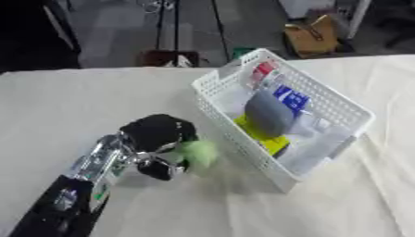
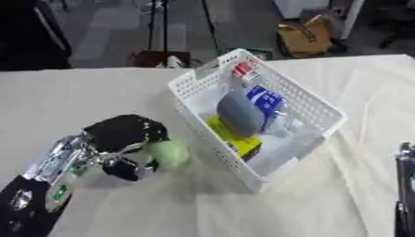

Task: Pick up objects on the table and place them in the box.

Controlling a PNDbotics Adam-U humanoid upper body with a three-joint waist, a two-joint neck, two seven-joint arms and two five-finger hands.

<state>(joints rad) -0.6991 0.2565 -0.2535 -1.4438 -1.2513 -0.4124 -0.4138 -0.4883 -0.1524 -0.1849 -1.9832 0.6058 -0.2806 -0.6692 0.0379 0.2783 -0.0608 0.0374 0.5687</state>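
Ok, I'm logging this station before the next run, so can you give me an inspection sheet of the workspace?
Surface: table under a pale cloth, wrinkled on the right.
Job's things: green ball beside the white basket; basket holds a grey object, a yellow item, blue and red packages.
Clutter: nothing seen on the cloth.
Hands: left hand with fingers curled at the ball; a sliver of the right arm at the right eye view's right edge, hand not seen.
Cables: nothing seen.
Surroundings: dark floor, brown bag beyond the table.
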